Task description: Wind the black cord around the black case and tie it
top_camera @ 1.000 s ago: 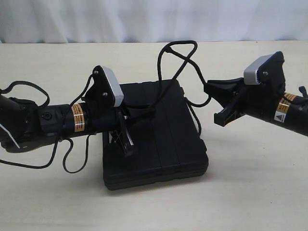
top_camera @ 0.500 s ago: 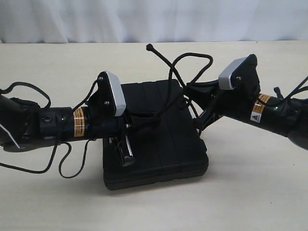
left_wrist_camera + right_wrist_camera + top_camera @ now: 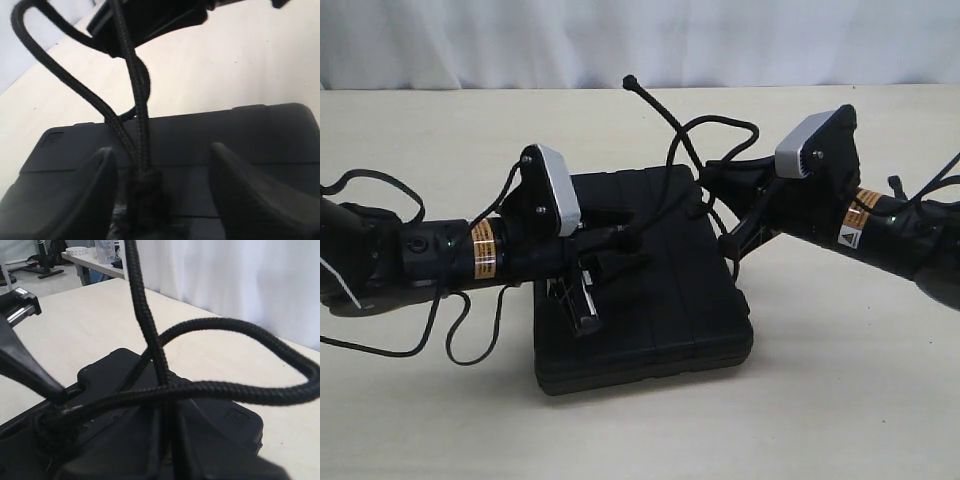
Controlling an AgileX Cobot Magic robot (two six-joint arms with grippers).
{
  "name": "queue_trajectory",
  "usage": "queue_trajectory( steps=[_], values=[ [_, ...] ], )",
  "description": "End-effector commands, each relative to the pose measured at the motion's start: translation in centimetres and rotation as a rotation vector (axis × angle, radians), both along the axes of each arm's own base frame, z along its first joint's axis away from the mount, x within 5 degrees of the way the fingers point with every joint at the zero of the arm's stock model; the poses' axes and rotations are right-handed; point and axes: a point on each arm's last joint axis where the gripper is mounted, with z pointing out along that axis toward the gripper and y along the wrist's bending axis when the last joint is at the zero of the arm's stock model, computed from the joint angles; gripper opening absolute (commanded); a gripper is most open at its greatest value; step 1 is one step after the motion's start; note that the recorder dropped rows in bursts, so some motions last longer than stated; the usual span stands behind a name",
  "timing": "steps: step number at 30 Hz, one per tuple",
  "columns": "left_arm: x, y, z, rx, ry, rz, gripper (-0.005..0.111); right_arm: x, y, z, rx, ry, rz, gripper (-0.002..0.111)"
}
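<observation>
The left gripper [image 3: 162, 167] gapes wide over the black case [image 3: 670, 290], holding nothing — the black cord [image 3: 75, 82] lies between its fingers [image 3: 95, 195], running ahead and upward to the right gripper [image 3: 725, 185], clamped shut on it.

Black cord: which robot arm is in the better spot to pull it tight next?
Right, probably. The right gripper is shut on the black cord by the black case, with loops rising from it. The left gripper stands open, the cord lying loose between its jaws.
</observation>
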Motion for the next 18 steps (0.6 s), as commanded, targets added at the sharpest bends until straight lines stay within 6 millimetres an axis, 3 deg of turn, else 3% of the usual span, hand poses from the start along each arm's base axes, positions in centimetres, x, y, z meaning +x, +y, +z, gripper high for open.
queue_trajectory(
  steps=[1,7,11,18],
  values=[
    [0.6,0.3,0.3,-0.054,0.006,0.093,0.060,0.0,0.2,0.2,0.005,-0.017,0.011,0.004],
    [0.1,-0.1,1.2,-0.077,-0.027,0.014,0.060,0.0,0.2,0.2,0.005,-0.017,0.011,0.004],
    [-0.1,-0.1,2.8,-0.134,-0.022,0.028,0.060,0.0,0.2,0.2,0.005,-0.017,0.011,0.004],
    [1.6,1.0,5.7,-0.420,0.186,0.317,0.059,0.0,0.2,0.2,0.006,-0.016,0.010,0.004]
  ],
)
